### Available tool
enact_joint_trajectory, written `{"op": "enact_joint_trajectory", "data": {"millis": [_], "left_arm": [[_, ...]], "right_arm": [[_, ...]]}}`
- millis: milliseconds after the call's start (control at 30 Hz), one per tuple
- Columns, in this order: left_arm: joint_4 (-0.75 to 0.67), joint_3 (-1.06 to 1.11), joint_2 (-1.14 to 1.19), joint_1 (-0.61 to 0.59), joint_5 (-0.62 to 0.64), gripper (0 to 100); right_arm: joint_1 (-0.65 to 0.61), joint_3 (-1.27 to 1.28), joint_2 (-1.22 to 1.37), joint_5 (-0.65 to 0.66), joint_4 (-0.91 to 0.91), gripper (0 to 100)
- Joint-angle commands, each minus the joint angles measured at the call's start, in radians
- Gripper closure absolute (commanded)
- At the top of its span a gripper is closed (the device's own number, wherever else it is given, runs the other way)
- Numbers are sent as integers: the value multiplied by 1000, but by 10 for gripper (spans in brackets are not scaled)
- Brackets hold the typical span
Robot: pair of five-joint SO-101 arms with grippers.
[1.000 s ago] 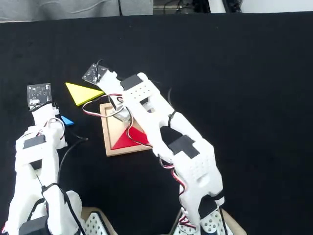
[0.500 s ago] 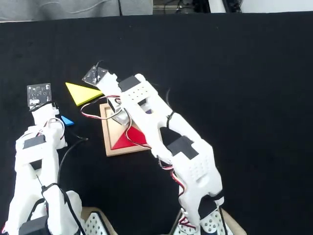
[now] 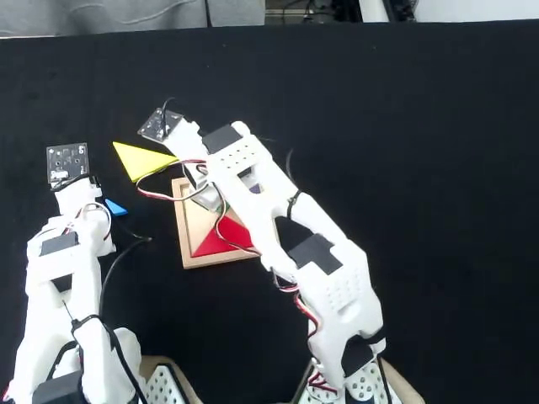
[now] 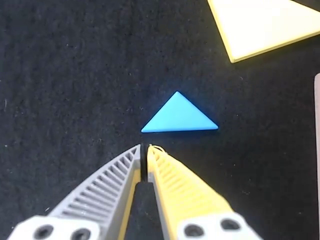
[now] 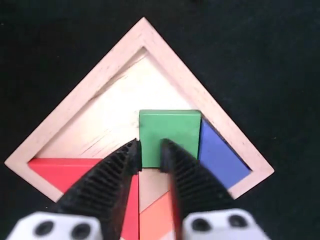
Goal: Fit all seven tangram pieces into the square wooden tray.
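- The left tool (image 4: 145, 148) has its grey and yellow fingers drawn in to a thin slit, with nothing between them
- Its tips sit low over the black surface (image 3: 421, 126), just beside the long edge of one small blue triangle (image 4: 179, 116), without touching it
- Further out from that triangle lies one large yellow triangle (image 4: 260, 25), flat on the surface, near the far left corner of the tray
- The right tool (image 5: 150, 150) has its two black fingers a narrow gap apart, gripping nothing
- Its tips are over the near edge of one green square (image 5: 170, 132), which is wider than the gap and lies flat in the tray
- One square wooden tray (image 5: 82, 93) rests on the surface under the right arm
- Four pieces are visible in the tray: the green square, one dark blue piece (image 5: 220, 155) touching its side, one red triangle (image 5: 65, 172) along a rim, and one orange piece (image 5: 155, 225) partly hidden by the fingers
- Bare wood shows in the tray's far corner
- Two pieces lie outside the tray, both on its left side
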Motion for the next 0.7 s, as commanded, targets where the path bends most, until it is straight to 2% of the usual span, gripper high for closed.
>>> {"op": "enact_joint_trajectory", "data": {"millis": [0, 200, 367, 500, 667], "left_arm": [[-14, -7, -2, -2, 2, 963], [-14, -12, -11, -16, 8, 964], [11, -99, 2, -41, -5, 960], [241, -341, 84, 2, -150, 959], [572, -716, 354, 62, -404, 959]], "right_arm": [[-8, 5, -64, 0, 2, 984], [-8, -13, -97, -2, 9, 986], [66, -12, -168, -104, 31, 986], [184, 45, -183, -193, -25, 986], [293, 165, -199, -279, -196, 987]]}}
